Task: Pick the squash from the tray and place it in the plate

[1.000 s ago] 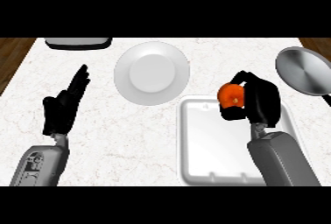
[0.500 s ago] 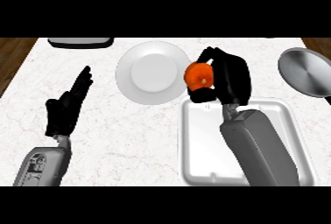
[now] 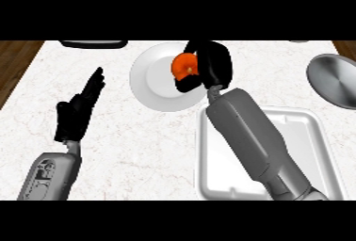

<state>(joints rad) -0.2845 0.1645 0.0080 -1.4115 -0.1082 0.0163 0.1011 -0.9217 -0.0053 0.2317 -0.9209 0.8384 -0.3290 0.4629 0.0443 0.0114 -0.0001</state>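
Note:
The orange squash is held in my right hand, whose fingers curl round it. Hand and squash hang over the right part of the white plate at the back of the counter. The white tray lies at the front right, largely crossed by my right forearm, with nothing visible in it. At the left my left hand rests open with its fingers pointing up, well apart from the plate.
A grey round pan lies at the right edge, beyond the tray. A dark object sits at the counter's back edge on the left. Wooden floor shows past the counter's left edge.
My right hand has carried the squash leftward and further back, from above the tray's back edge to over the plate. The left hand has stayed still.

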